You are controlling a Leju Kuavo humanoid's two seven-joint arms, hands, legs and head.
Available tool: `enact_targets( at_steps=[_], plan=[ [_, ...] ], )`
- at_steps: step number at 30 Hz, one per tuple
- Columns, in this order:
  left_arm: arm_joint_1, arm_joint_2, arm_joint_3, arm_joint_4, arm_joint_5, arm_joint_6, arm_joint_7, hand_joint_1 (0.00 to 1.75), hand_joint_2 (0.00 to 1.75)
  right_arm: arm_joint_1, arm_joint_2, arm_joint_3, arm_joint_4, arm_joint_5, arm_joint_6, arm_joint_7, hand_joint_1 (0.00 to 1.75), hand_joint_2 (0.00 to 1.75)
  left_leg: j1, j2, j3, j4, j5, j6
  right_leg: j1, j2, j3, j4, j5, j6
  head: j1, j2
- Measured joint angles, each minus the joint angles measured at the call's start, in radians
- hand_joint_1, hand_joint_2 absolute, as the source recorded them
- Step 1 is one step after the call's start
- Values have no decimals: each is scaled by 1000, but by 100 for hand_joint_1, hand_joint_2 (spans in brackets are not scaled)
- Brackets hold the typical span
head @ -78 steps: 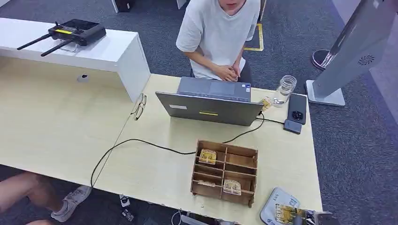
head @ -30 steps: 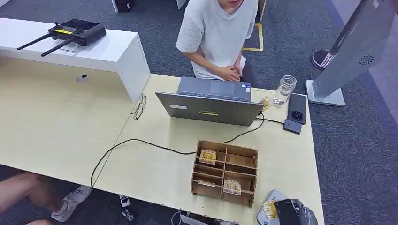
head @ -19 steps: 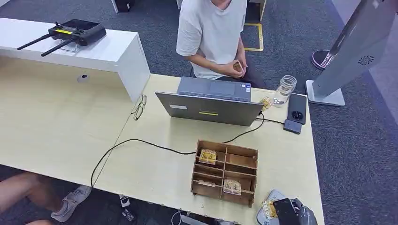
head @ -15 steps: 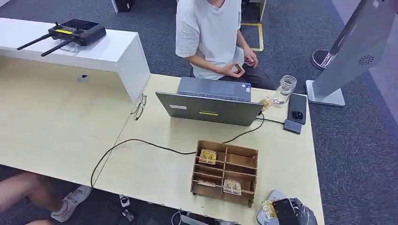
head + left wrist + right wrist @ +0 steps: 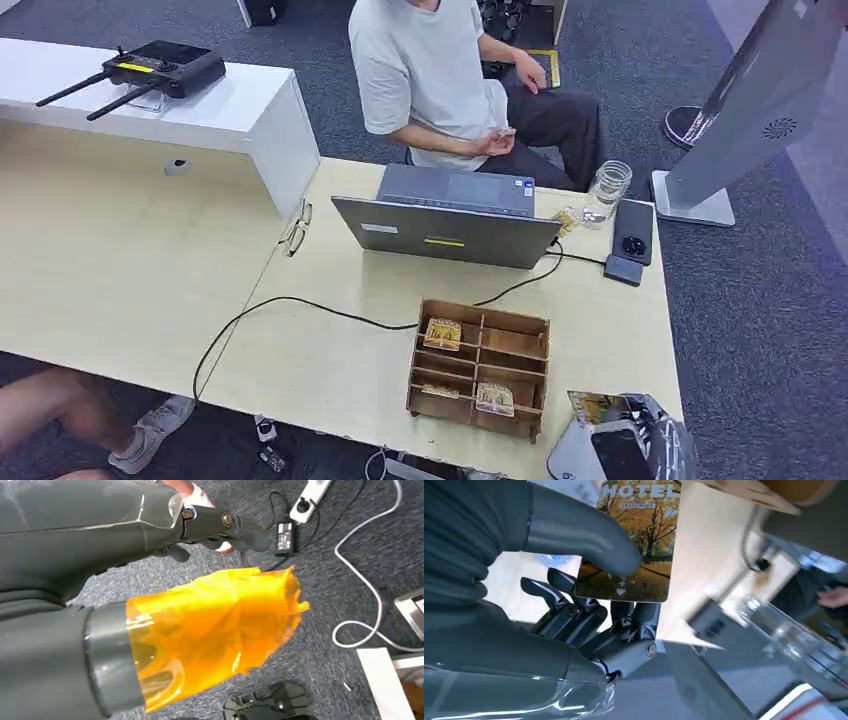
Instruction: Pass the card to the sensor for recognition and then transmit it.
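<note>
A hotel card [image 5: 639, 540] with an autumn-tree picture is pinched in my right hand [image 5: 574, 605], thumb on its face and fingers [image 5: 589, 615] beneath it. From the head view that card [image 5: 597, 406] stands tilted above the table's near right corner, in front of my right hand [image 5: 640, 445]. The grey-white sensor pad [image 5: 565, 465] lies just below and left of the card. My left hand [image 5: 200, 580] hangs over the floor and holds nothing, its thumb wrapped in orange film.
A wooden compartment box [image 5: 483, 313] with cards [image 5: 443, 333] stands left of the sensor. Behind it are a laptop [image 5: 450, 230], a black cable [image 5: 300, 305], a glass jar [image 5: 608, 190] and phones [image 5: 633, 230]. A person [image 5: 440, 80] sits beyond the table.
My right hand closed on the card lying on the sensor and lifted it off, tilted up. The person behind the laptop turned sideways in the chair.
</note>
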Motion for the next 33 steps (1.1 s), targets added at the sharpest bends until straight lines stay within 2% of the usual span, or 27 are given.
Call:
enact_targets(
  at_steps=[7,14,21,33],
  plan=[
    [0,-6,13,0,4,0,0,0,0,6,7,-13,-135,45,-9,-85,175,175,0,0,0,0,0,0,0,0,0,0,0,0,0,0],
    [-5,-10,14,0,-14,-8,0,0,0,-14,21,-13,-207,65,-13,-156,175,175,0,0,0,0,0,0,0,0,0,0,0,0,0,0],
    [-21,-12,9,0,-46,-30,12,0,0,-84,56,-11,-208,78,17,-213,175,175,0,0,0,0,0,0,0,0,0,0,0,0,0,0],
    [-49,-12,-24,0,-91,-63,36,0,0,-232,122,37,-128,118,73,-222,175,175,0,0,0,0,1,-1,0,0,0,1,0,0,0,0]
  ],
)
